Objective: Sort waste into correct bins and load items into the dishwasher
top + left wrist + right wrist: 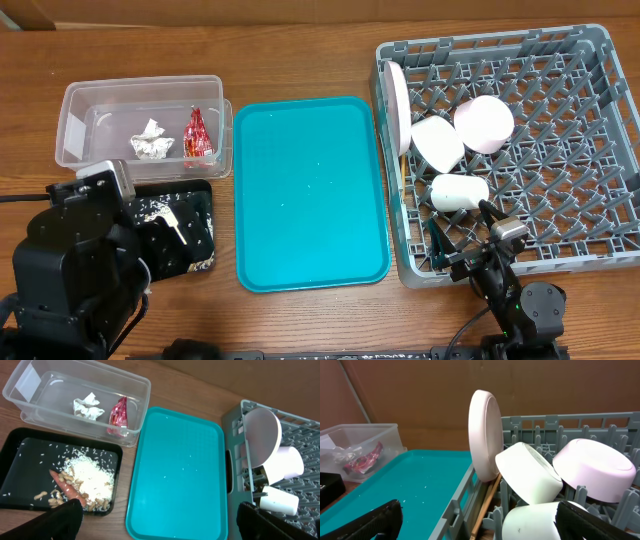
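The clear tub (140, 95) holds the crumpled silvery wrapper (87, 406) and the red snack wrapper (119, 414). The black tray (20, 455) holds rice and nut shells (90, 477) and the sausage piece (67, 488). The grey dish rack (560, 150) holds the white plate (397, 105) on edge, a white bowl (438, 142), a pink bowl (484, 124), a white cup (460, 192) and chopsticks (487, 505). My left gripper (160, 527) is open and empty above the black tray. My right gripper (480, 530) is open and empty at the rack's near left corner, next to the cup.
The teal serving tray (310, 190) lies between the bins and the rack, with only small specks on it. My left arm (80, 260) covers the black tray's left part in the overhead view. The table's front edge is close behind both arms.
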Motion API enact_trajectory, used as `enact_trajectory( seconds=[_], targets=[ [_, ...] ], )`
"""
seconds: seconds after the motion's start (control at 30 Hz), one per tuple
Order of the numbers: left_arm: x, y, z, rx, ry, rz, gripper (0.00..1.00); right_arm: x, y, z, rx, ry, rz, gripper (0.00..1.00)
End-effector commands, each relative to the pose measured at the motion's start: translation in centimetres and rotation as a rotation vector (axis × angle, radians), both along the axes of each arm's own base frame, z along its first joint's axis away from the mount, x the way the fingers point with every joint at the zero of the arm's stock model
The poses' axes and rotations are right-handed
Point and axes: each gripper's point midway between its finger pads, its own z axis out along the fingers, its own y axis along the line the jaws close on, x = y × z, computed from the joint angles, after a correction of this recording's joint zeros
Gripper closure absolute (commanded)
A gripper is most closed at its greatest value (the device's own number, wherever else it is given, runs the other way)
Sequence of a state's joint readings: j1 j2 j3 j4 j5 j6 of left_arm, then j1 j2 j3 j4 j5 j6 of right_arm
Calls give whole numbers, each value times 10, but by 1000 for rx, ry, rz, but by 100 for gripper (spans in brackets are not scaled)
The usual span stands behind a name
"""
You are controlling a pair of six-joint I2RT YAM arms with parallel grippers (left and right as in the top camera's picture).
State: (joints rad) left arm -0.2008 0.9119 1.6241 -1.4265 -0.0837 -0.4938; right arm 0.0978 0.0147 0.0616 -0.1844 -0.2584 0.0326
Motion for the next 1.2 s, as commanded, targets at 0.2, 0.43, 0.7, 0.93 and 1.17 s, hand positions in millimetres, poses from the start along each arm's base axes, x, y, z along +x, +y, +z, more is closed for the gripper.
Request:
enact_trajectory(
  seconds=[0.2,0.43,0.7,0.93,1.17],
  targets=[
    [-12,4,-12,36,64,-8,0,0,-1,1,-2,-13,-2,0],
    [-13,16,-17,81,48,40,0,0,-1,1,-2,-13,-2,0],
    [12,4,-21,157,-283,-110,0,0,-1,1,-2,-13,-2,0],
    [24,-1,-78,215,-430,-163,0,0,-1,1,-2,-13,-2,0],
    [33,-18,-157,167,-511,-238,0,0,-1,1,-2,-13,-2,0]
  ],
)
